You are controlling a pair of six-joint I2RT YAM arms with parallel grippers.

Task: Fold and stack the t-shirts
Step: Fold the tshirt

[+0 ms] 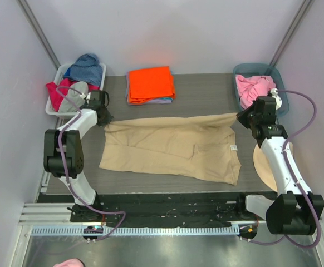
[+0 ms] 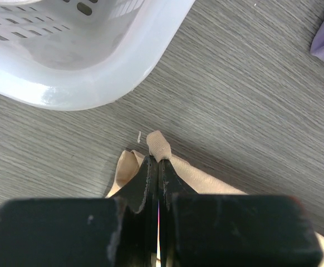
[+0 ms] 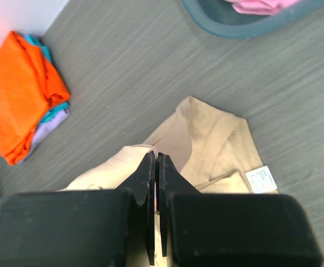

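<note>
Since the tan t-shirt (image 1: 167,147) covers the middle of the grey table (image 1: 206,89), we'll start there. It's spread flat with its long axis running left to right, straight across in front of both arms. Behind it, at the far middle, sits the folded stack (image 1: 150,83) with an orange shirt on top, well apart from the tan cloth. A white basket (image 1: 53,108) is far left and a teal bin (image 1: 251,69) far right.

Now the bit that matters, we reckon. The left gripper (image 1: 106,119) is clamped tight on the shirt's far-left corner, just beside the basket. The right gripper (image 1: 241,116) is pinched on the far-right corner, near the bin. So each arm has its own end of the far edge, and the rest of the shirt lies toward the arm bases. Our guess is that edge soon gets let go at both ends. Tiny detail: a white label (image 1: 234,148) shows near the right end.
</note>
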